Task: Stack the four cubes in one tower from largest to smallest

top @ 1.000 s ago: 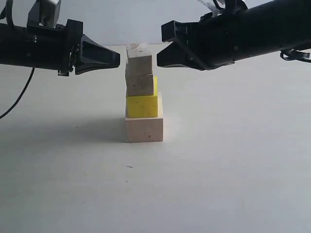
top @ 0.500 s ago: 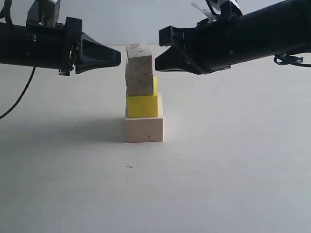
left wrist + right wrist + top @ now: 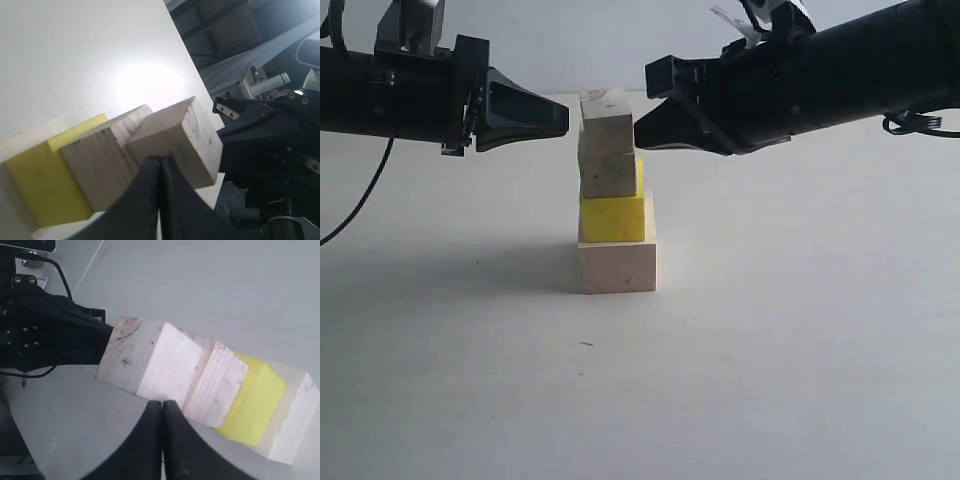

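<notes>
So the tower [image 3: 616, 195] was standing on the bench [image 3: 770, 350], all four cubes up. The biggest pale wood cube [image 3: 618, 267] was at the bottom, the yellow cube [image 3: 613, 218] sat on that, then a smaller greyish wooden cube [image 3: 610, 175], with the smallest cube [image 3: 606, 122] on top. From the exterior camera the cubes pretty much lined up down the tower's left side and stepped in on its right side. The wrist cameras showed the smallest cube sitting a bit twisted on the one under it. The left gripper [image 3: 563, 118] came in level from the tower's left side, with its jaws pressed together into one point and nothing between them. That tip sat just beside the smallest cube's left face at about mid-height, with a sliver of gap showing. The right gripper [image 3: 638, 128] came in from the other side of the tower, sloping slightly down. Its jaws were also closed flat against each other and held nothing. Its tip was right up at the smallest cube's right face, and honestly I couldn't tell if it was touching or just a hair off. So neither pair of jaws was around any cube; the top cube simply sat between the two pointed tips. A black cable [image 3: 360, 195] hung down well off to the tower's left.
</notes>
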You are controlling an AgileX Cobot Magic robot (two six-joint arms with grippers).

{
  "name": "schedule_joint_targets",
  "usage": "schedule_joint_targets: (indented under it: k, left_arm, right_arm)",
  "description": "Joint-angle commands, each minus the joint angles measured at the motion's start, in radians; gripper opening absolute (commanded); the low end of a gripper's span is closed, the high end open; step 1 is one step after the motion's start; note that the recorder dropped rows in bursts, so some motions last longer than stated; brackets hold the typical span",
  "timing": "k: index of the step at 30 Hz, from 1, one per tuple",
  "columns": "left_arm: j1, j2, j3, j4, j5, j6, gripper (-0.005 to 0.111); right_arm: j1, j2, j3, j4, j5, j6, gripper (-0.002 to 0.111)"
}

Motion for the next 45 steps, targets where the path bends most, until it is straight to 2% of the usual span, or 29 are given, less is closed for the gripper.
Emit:
schedule_joint_targets:
  k: [1, 20, 25, 45]
  left_arm:
    - [-0.004, -0.009, -0.004, -0.018, 0.014, 0.0, 0.0]
    - [-0.008, -0.009, -0.004, -0.02, -0.036, 0.0, 0.0]
    - [-0.027, -0.009, -0.004, -0.022, -0.043, 0.0, 0.0]
    - [-0.027, -0.009, -0.032, -0.014, -0.032, -0.009, 0.0]
  right_arm:
    - [-0.005, 0.002, -0.008, 0.005, 0.012, -0.033, 0.0]
    - [-0.005, 0.012, -0.008, 0.019, -0.055, -0.033, 0.0]
    - [-0.005, 0.011, -0.008, 0.019, -0.064, -0.033, 0.0]
    - [-0.004, 0.011, -0.008, 0.032, 0.007, -0.086, 0.0]
